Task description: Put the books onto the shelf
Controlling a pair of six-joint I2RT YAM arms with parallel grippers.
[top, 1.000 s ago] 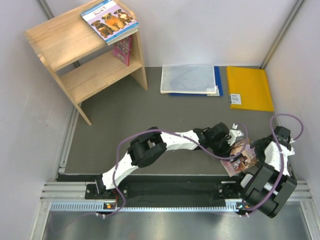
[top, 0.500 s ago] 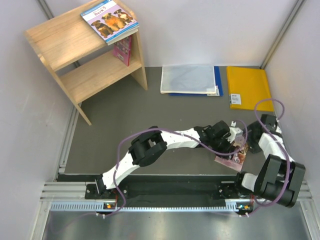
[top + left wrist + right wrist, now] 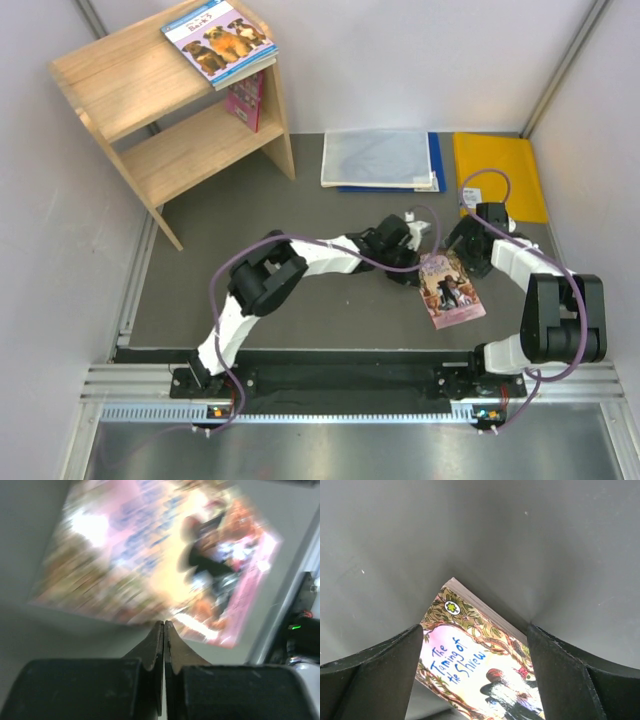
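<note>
A pink-purple book (image 3: 452, 290), "The Taming of the Shrew", lies face up on the dark table right of centre. It shows blurred in the left wrist view (image 3: 150, 555) and sharp in the right wrist view (image 3: 480, 665). My left gripper (image 3: 419, 263) is shut, its tips (image 3: 164, 625) at the book's left edge with nothing seen between them. My right gripper (image 3: 463, 250) is open at the book's far end, one corner lying between its fingers (image 3: 475, 630). The wooden shelf (image 3: 120, 80) stands at the far left. A light blue dog book (image 3: 218, 38) lies on its top board and a pink-red book (image 3: 246, 100) stands below.
A grey-white folder with a blue edge (image 3: 380, 158) and a yellow envelope (image 3: 498, 175) lie against the back wall. White walls close in on the left and right. A metal rail (image 3: 340, 385) runs along the front edge.
The pink-purple book has slid away from the front edge towards the middle and turned on the table. Both grippers moved with it; the right one swung round to its far end.
</note>
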